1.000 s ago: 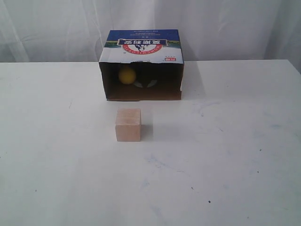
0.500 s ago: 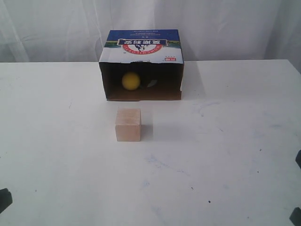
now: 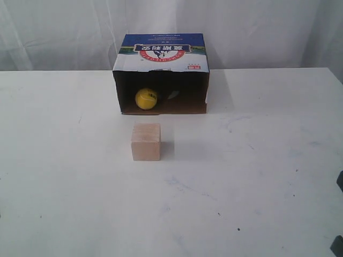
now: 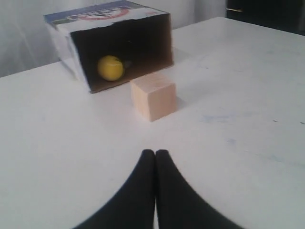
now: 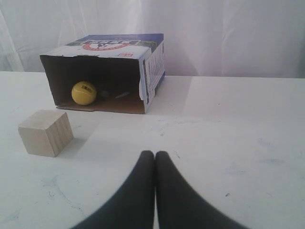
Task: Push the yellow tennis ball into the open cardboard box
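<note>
White and faintly scuffed, the surface (image 3: 268, 160) is spread across all three views, and only a few things are carried on it. Nearest in the left wrist view, the left hand (image 4: 155, 151) is shown clenched, its two black fingers pressed together with nothing between them, above bare surface. The right hand (image 5: 155, 153) is seen in the same state in its own wrist view: fingers closed against each other, nothing grasped.

Beyond the hands, a pale wooden cube (image 3: 146, 142) is set flat on the surface, well clear of both of them. In the exterior view it is placed in front of the left part of the box mouth, with a strip of bare surface left between cube and box.

Farther back, the open cardboard box (image 3: 161, 48) is laid on its side, its dark mouth turned toward the camera and its blue-and-white printed panel with the red banner facing up. The yellow tennis ball (image 3: 146, 98) is found inside the box, resting on the brown floor toward the left side of the mouth, close behind the front edge. A small pale shape is glimpsed deeper in beside it, too dim to be identified.

Behind the box, a white curtain (image 3: 257, 27) is hung across the background.
</note>
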Available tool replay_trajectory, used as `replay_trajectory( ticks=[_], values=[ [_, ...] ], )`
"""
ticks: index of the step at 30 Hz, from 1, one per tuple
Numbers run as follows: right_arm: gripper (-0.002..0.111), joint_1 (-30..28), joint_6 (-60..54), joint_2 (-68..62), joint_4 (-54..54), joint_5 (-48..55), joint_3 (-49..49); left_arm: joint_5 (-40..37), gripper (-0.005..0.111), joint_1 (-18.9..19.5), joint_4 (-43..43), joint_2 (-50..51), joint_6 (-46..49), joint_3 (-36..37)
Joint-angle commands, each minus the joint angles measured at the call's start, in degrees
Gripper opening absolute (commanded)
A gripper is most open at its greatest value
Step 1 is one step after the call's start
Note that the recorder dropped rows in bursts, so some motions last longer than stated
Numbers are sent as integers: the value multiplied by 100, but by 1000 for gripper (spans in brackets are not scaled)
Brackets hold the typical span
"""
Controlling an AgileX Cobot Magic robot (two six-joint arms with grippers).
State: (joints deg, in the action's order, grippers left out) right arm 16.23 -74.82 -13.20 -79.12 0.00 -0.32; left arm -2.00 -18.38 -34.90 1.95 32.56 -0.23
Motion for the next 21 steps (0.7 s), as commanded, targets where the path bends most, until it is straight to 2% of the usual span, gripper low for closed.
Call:
replay_trajectory(
  ticks=[1, 4, 7, 8, 9, 10, 12, 15, 17, 21],
  values=[
    [0, -26, 25, 6, -17, 0, 32, -845, 0, 1266, -354, -195, -288, 23],
    [0, -26, 25, 6, -17, 0, 32, -1018, 0, 1610, -368, -195, 52, 23],
    [0, -26, 25, 6, -17, 0, 32, -674, 0, 1596, -368, -195, 171, 23],
    [0, -26, 25, 6, -17, 0, 32, -695, 0, 1656, -135, -195, -260, 23],
    [0, -26, 25, 6, -17, 0, 32, -898, 0, 1797, 490, -195, -1066, 23],
    [0, -26, 25, 6, -17, 0, 32, -1391, 0, 2024, 1375, -195, -2586, 23],
    [0, -26, 25, 6, -17, 0, 32, -1799, 0, 2264, 2119, -195, -3741, 23],
    [0, -26, 25, 6, -17, 0, 32, -1465, 0, 2412, 2611, -195, -3864, 23],
    [0, -26, 25, 6, -17, 0, 32, -847, 0, 2423, 2648, -195, -3864, 23],
    [0, -26, 25, 6, -34, -33, 32, -460, 0, 2423, 2648, -195, -3864, 23]
  ],
)
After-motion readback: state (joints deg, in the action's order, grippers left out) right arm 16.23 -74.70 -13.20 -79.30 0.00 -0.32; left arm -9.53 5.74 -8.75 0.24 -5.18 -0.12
